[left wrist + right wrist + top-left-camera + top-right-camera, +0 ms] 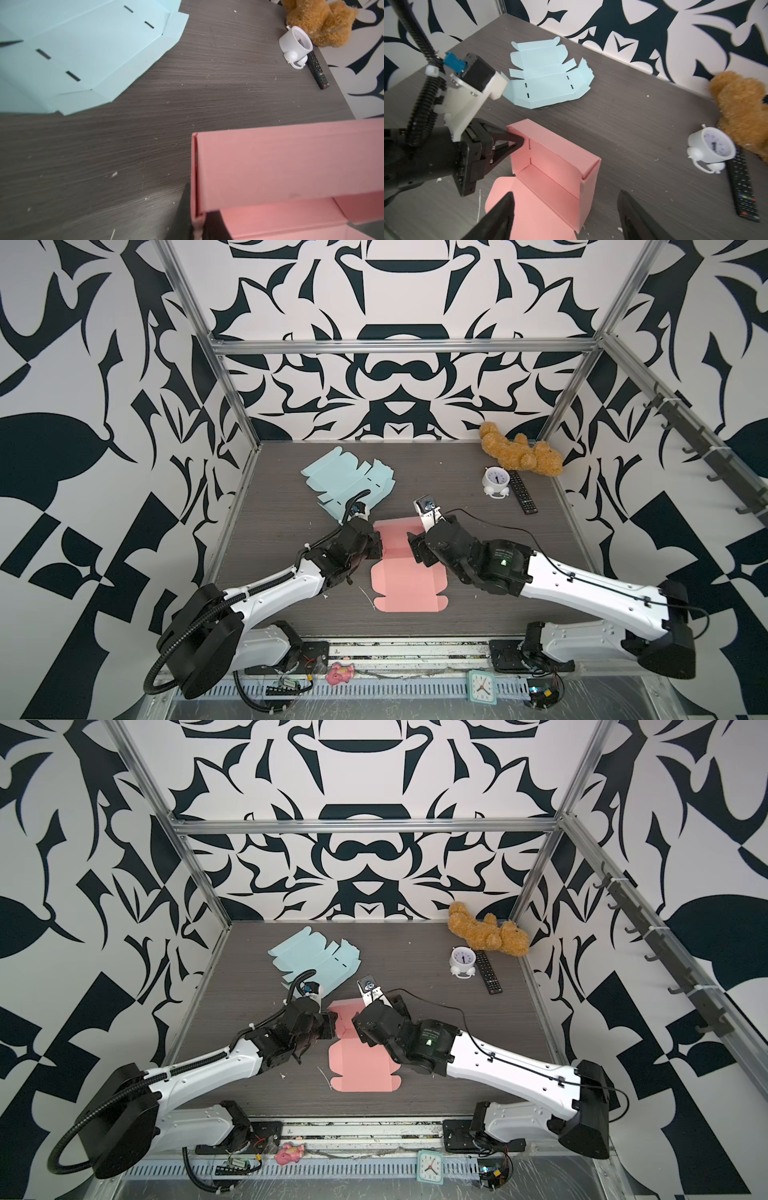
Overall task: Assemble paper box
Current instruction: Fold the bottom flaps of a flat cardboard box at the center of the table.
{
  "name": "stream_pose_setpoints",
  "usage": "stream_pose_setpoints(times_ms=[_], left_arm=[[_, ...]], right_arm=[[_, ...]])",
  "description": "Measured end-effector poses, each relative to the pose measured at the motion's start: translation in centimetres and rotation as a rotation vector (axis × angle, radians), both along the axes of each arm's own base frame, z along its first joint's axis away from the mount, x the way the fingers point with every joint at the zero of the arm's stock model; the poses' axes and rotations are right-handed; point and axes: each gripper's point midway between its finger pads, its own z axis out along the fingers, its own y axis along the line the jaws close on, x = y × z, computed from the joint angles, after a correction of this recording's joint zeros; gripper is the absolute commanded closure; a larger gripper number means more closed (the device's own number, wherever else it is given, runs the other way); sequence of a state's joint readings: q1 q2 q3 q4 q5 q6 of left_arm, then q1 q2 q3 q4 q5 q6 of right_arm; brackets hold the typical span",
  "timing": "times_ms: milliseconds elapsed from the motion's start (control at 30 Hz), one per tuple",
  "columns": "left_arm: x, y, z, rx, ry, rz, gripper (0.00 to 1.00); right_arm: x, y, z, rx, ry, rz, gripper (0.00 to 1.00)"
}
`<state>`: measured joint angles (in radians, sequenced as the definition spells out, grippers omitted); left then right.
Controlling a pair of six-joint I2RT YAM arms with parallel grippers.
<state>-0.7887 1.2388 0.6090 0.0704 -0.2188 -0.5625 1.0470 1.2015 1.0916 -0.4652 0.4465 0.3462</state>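
A pink paper box [405, 580] [361, 1069] sits mid-table with its far and side walls folded up and its lid flap lying flat towards the front. My left gripper [376, 545] [196, 220] is shut on the box's left side wall [520, 145], pinching the doubled wall. My right gripper [411, 547] [564, 192] is open. Its fingers [502, 209] stand wide apart on either side of the right side wall [589, 182], touching nothing. The far wall [291, 166] fills the lower right of the left wrist view.
A flat light-blue box blank [349, 485] [550, 79] lies behind the left arm. At the back right are a brown teddy bear [519, 452], a tipped white alarm clock [496, 483] and a black remote [523, 492]. Patterned walls enclose the table.
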Motion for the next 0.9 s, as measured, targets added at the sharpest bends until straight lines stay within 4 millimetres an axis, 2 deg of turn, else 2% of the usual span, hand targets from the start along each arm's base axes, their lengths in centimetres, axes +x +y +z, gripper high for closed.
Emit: stream_pose_setpoints(times_ms=[67, 133, 233, 333, 433, 567, 667, 900], left_arm=[[-0.3, -0.6, 0.3, 0.021, -0.032, -0.053, 0.90], [-0.6, -1.3, 0.6, 0.037, -0.064, -0.111, 0.90], [-1.0, -2.3, 1.1, 0.041, -0.109, -0.183, 0.89], [-1.1, -3.3, 1.3, 0.044, -0.145, -0.238, 0.89], [-1.1, -4.2, 0.1, 0.067, -0.153, -0.282, 0.89], [-1.2, -4.8, -2.1, 0.114, -0.131, -0.321, 0.89], [-1.2, -5.1, -3.1, 0.141, -0.126, -0.341, 0.88], [-1.0, -6.5, -3.4, 0.170, -0.164, -0.375, 0.87]], right_arm=[[0.8, -0.4, -1.0, 0.041, 0.050, 0.007, 0.20], [1.3, -0.8, -2.8, 0.074, 0.119, 0.017, 0.20], [1.2, -1.0, -5.2, 0.110, 0.213, 0.047, 0.20], [0.7, -0.2, -5.8, 0.142, 0.265, 0.095, 0.20], [0.6, 0.4, -5.7, 0.176, 0.284, 0.130, 0.20], [0.7, 0.4, -6.2, 0.199, 0.305, 0.143, 0.19], [0.9, -0.2, -7.3, 0.194, 0.332, 0.130, 0.19], [1.3, -0.9, -10.7, 0.157, 0.406, 0.109, 0.19]])
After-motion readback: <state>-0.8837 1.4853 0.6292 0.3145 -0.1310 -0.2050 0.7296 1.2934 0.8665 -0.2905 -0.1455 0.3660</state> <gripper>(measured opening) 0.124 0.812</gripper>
